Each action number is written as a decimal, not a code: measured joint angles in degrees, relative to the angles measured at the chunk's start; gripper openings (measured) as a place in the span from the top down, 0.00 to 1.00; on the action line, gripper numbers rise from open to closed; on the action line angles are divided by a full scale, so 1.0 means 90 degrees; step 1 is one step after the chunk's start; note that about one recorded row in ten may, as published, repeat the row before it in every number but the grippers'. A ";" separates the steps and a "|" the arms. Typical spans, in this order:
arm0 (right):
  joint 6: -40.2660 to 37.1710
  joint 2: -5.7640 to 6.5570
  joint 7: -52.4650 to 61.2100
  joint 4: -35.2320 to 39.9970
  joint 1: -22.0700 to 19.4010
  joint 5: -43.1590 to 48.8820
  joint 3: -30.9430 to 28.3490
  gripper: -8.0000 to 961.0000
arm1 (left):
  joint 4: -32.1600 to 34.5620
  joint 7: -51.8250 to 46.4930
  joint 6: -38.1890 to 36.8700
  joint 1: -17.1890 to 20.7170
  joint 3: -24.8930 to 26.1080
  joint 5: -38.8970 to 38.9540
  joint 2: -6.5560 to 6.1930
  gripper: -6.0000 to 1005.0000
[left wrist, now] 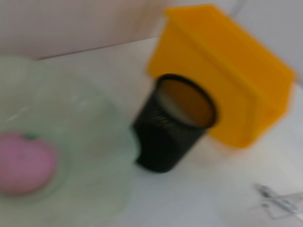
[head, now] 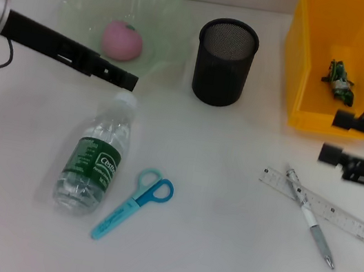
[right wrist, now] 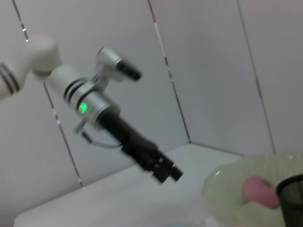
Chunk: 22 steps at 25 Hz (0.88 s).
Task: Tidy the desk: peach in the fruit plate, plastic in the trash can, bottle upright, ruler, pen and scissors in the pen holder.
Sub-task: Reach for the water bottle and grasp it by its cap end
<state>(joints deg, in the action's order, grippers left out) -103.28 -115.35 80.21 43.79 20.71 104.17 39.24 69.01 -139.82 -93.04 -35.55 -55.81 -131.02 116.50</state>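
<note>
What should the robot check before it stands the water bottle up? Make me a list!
1. Peach in fruit plate: ok.
2. Plastic scrap in yellow bin: ok.
3. Bottle upright: not ok, lying flat.
4. Left gripper near the bottle cap: ok; jaws open or shut: cannot tell.
5. Scissors clear of bottle: ok, lying beside it.
6. Pen and ruler in pen holder: not ok.

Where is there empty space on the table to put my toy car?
Bare tabletop lies between the scissors and the ruler crossed by the pen, in front of the pen holder. It is crowded by the bottle under the left gripper.
</note>
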 joint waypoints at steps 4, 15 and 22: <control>0.0064 -0.0177 -0.0684 -0.0227 -0.0145 0.0240 0.0011 0.22 | -0.0048 -0.0983 0.0066 -0.0497 -0.0002 -0.0933 0.0130 0.18; 0.0090 -0.0326 -0.1559 -0.0793 -0.0151 0.0593 0.0160 0.20 | -0.1257 -0.2242 0.0612 -0.1434 -0.0189 -0.2037 0.0251 0.18; 0.0147 -0.0347 -0.1656 -0.1041 -0.0063 0.0586 0.0169 0.20 | -0.1593 -0.2382 0.1053 -0.1391 -0.0682 -0.2018 0.0272 0.18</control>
<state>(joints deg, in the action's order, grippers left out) -101.96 -118.47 65.31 34.42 20.14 109.44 40.77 54.67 -161.26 -83.57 -48.07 -61.95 -149.18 118.95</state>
